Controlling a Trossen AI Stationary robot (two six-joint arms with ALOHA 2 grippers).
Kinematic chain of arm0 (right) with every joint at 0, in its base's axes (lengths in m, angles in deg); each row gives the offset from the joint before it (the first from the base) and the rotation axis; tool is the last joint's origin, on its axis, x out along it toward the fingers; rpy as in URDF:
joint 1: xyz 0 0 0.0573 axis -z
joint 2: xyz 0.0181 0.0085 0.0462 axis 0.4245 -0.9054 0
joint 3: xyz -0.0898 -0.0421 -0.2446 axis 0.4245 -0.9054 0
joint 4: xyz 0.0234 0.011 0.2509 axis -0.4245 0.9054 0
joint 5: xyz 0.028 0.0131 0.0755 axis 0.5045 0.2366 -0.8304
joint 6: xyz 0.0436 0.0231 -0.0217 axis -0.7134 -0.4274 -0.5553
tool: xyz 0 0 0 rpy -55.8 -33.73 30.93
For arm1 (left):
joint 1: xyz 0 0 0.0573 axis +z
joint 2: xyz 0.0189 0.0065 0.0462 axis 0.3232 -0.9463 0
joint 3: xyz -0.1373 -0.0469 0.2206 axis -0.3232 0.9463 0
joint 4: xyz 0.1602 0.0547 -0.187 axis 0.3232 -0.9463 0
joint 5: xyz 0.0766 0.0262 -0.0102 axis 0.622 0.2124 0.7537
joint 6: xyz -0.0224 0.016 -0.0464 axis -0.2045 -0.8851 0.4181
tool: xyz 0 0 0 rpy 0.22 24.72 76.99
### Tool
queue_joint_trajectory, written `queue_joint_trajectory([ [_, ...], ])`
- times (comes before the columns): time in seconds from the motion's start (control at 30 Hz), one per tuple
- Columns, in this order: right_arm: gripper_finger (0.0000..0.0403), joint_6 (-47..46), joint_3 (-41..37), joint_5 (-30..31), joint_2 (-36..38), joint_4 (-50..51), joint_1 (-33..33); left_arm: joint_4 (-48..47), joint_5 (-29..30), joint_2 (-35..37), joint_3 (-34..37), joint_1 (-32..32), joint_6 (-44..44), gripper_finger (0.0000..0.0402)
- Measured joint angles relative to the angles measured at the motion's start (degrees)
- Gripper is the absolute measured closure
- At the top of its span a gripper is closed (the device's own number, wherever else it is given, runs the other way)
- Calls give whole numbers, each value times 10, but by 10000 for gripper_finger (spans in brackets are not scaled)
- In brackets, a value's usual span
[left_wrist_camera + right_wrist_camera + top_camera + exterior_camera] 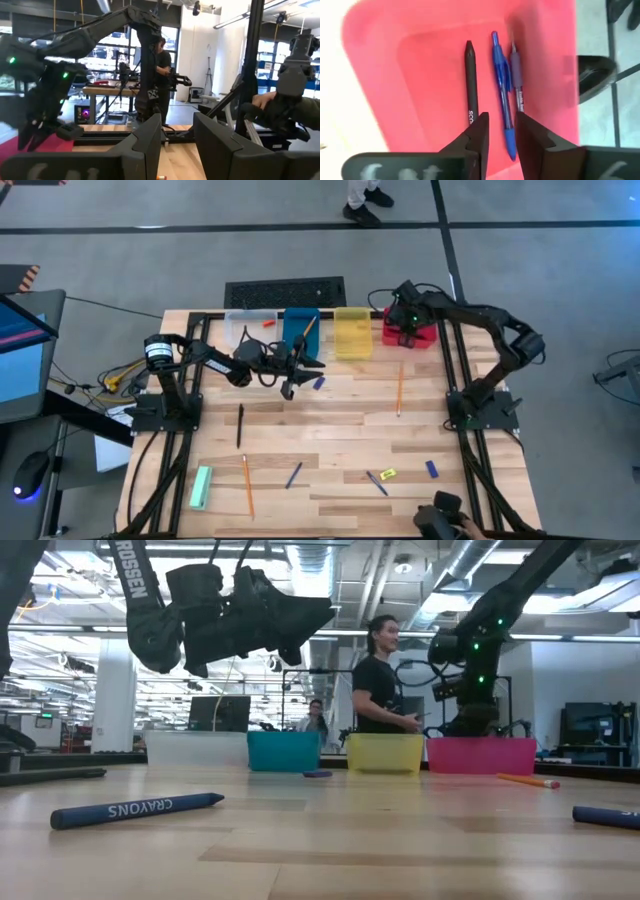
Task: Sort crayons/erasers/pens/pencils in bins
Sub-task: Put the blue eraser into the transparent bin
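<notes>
Right hand (pixel 497 131) fingers parted above red bin (pixel 420 60), pens (pixel 502 85) inside

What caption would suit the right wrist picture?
Right gripper, jaws apart, above the red bin holding a black pen and two blue pens.

Seen from above: right claw (pixel 405 315) poised over red bin (pixel 420 337) at the table's (pixel 330 470) far edge; left claw (pixel 300 370) raised near blue bin (pixel 300 330). Scattered across the wood lay pencils (pixel 246 484), pens (pixel 240 425) and erasers (pixel 388 474).
</notes>
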Motion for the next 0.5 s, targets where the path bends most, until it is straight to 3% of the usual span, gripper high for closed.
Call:
queue_joint_trajectory([
  [0.2, 352, -61, 0, 10, 75, 20, -32, -18, 0, 0, -2, 0, -7, 323],
  [0.3, 392, -111, -11, -50, 118, 5, -56, -47, -3, 0, -11, 0, -16, 355],
  [0.4, 393, -135, -55, -110, 161, -63, -90, -91, -14, 0, -25, 0, -31, 391],
  [0.5, 396, -158, -115, -146, 203, -158, -130, -136, -19, 0, -36, 0, -40, 397],
])
